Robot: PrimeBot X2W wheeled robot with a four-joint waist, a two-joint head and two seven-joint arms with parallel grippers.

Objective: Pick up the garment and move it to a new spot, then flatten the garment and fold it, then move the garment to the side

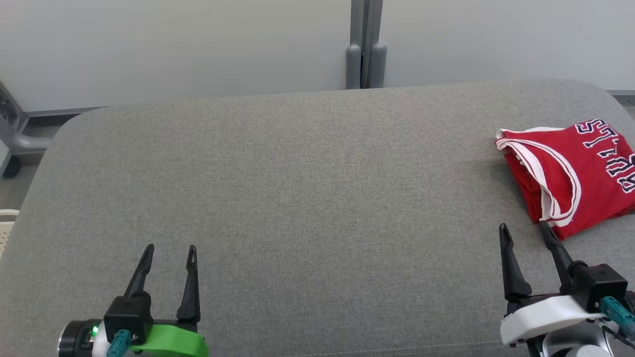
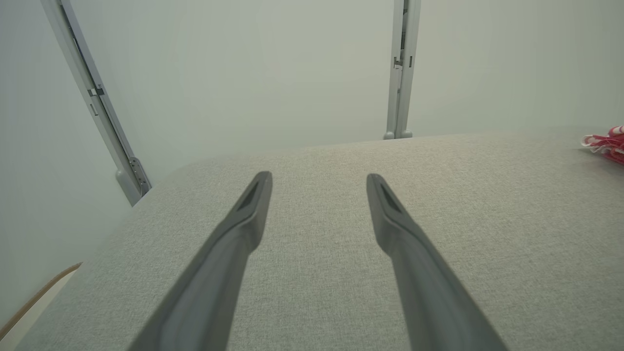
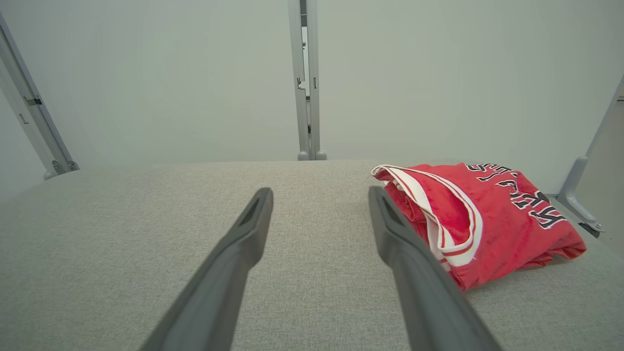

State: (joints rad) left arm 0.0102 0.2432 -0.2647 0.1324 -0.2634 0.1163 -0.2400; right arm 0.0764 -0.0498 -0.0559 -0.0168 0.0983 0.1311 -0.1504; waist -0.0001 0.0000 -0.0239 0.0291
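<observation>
Red basketball jersey point(image 1: 593, 198) lies folded just ahead-right of the right gripper point(image 1: 524, 225), far from the left gripper point(image 1: 171, 247); both grippers' fingers spread, empty.

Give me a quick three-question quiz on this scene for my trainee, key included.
1. Fill in: the left gripper and the right gripper both stand ____, holding nothing.
2. True or false: the red basketball jersey lies at the robot's right end of the grey padded surface.
3. Which gripper is nearer the jersey? A) left B) right C) both equally near
Key: 1 open; 2 true; 3 B.
</observation>
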